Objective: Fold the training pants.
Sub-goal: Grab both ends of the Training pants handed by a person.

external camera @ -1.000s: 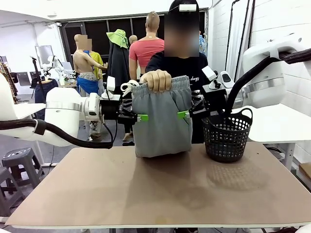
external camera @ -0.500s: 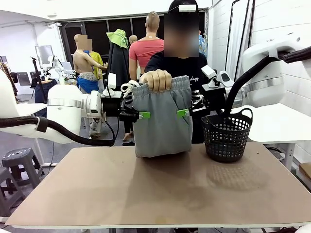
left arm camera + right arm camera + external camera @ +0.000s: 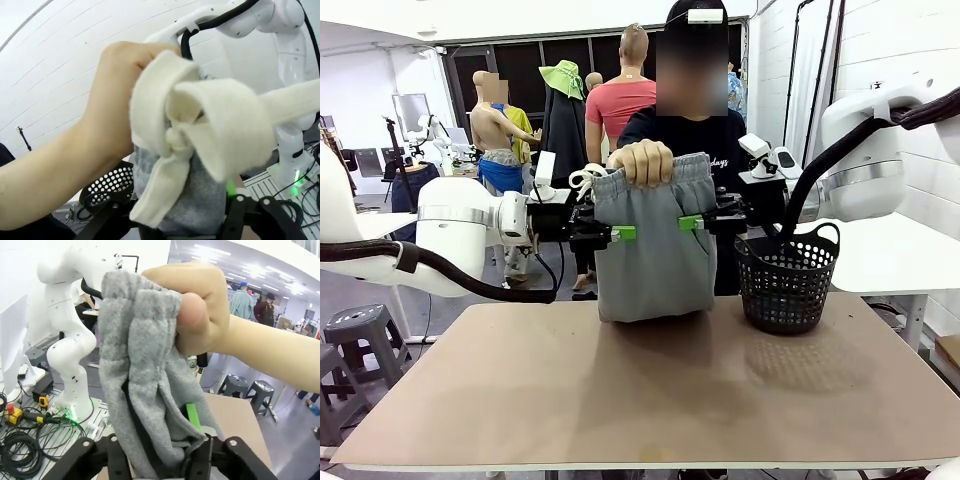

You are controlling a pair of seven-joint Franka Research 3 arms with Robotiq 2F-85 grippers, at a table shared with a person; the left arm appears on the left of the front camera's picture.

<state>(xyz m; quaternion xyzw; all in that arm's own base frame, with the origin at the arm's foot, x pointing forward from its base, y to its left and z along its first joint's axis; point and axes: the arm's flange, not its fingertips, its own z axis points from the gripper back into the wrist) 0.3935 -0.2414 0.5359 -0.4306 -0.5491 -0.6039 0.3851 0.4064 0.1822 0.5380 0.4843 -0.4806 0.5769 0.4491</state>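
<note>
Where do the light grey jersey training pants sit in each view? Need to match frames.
Front view: the light grey jersey training pants hang at centre, left of the black mesh basket.
Left wrist view: pants at lower centre, under the white drawstring knot.
Right wrist view: pants at centre-left, draping down.
Shared landmark: the person's hand gripping the waistband.

We cannot tell whether the left gripper (image 3: 618, 234) or the right gripper (image 3: 694, 222) truly pinches the training pants (image 3: 650, 265), because cloth covers each far finger. The person's hand (image 3: 642, 163) hides the middle of the waistband (image 3: 696, 168). In the left wrist view the drawstring (image 3: 210, 120) is a close blur.
</note>
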